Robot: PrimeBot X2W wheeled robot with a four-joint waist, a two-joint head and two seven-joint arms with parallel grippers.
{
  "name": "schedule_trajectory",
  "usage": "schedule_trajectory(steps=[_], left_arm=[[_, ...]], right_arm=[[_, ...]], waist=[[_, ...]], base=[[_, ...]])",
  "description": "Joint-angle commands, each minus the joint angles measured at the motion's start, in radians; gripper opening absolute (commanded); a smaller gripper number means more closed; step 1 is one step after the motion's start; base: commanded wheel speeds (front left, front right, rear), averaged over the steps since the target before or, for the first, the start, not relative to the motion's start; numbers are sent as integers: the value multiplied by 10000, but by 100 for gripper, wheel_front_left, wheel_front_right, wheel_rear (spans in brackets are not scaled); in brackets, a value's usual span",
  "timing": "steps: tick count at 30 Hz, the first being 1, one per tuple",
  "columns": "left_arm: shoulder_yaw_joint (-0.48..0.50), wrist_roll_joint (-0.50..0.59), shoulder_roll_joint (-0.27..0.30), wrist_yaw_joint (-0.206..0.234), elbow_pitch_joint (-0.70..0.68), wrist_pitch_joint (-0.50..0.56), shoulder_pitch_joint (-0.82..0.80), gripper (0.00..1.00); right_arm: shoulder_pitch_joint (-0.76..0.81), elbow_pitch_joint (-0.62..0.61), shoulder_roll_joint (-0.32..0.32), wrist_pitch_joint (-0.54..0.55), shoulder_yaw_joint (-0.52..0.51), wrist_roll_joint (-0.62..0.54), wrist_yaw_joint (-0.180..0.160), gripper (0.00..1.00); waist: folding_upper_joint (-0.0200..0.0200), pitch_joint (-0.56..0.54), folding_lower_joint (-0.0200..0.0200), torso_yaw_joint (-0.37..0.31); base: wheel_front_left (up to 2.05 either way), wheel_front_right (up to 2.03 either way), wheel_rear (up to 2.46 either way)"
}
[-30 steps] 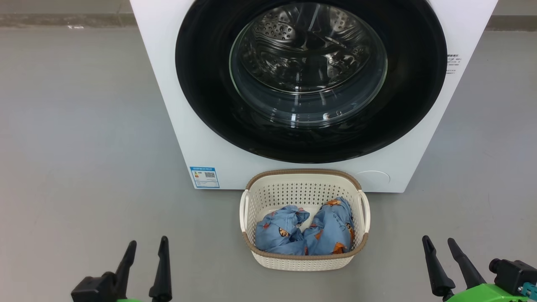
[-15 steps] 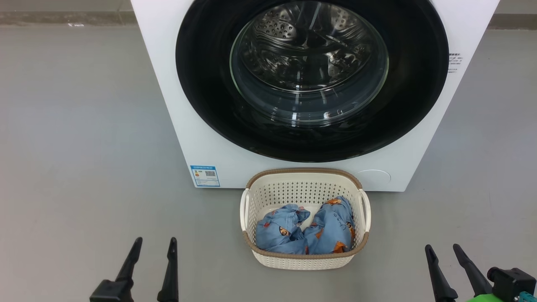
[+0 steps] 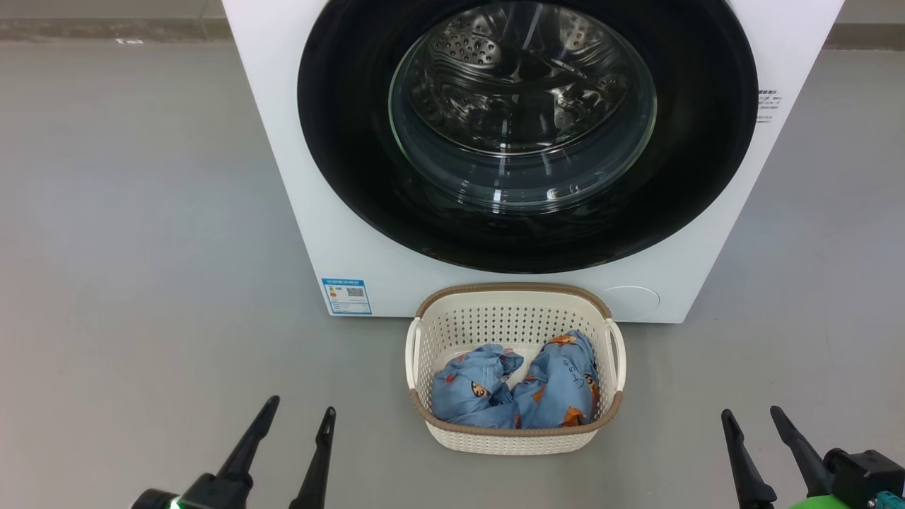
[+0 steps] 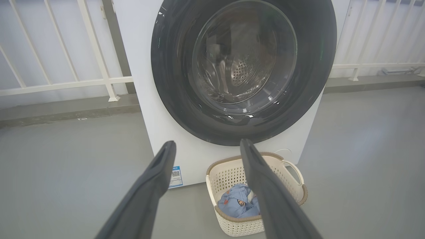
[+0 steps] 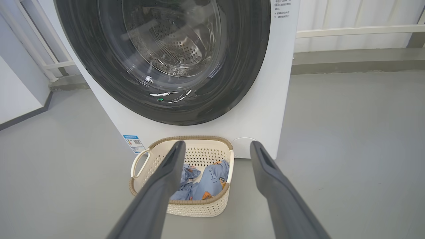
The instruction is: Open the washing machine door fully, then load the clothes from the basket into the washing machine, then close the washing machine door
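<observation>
The washing machine door (image 3: 527, 134) is shut. It sits flat on the front of the washing machine (image 3: 322, 233). The door is big, round and black, with a clear glass bowl in the middle. Through the glass you can see the shiny drum (image 3: 495, 63) with its little holes.

The washing machine is a white box that stands on the grey floor (image 3: 141, 247). A small blue sticker (image 3: 346, 296) is low on its front, on the left side. A round white cap (image 3: 629, 299) is low on the right side.

The basket (image 3: 515, 442) stands on the floor just in front of the machine, under the door. The clothes (image 3: 516, 392) lie inside it, two blue bundles side by side with small orange pictures on them.

The left gripper (image 3: 301, 405) is near the bottom of the head view, to the left of the basket and apart from it. Its two dark fingers are spread and hold nothing. The right gripper (image 3: 750, 411) is well off to the right of the basket. Its fingers are spread too, with nothing between them.

A white railing (image 4: 66, 83) runs behind the machine.
</observation>
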Motion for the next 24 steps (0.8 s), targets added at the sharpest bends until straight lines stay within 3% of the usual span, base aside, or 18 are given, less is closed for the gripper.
schedule_trajectory(steps=[1,13,24], left_arm=[[327,-15,85,34,-232,-65,-153,100],[256,416,85,228,-124,-65,-155,100],[279,460,85,198,-98,-65,-129,100]], right_arm=[[2,-260,-173,-124,173,-119,-11,100],[12,-285,-145,-124,155,-131,-11,100],[36,-310,-130,-124,184,-142,-11,100]], waist=[[-1,-5,0,-2],[-1,-8,0,-6],[-1,3,0,6]], base=[[0,0,0],[15,15,-30],[95,95,-190]])
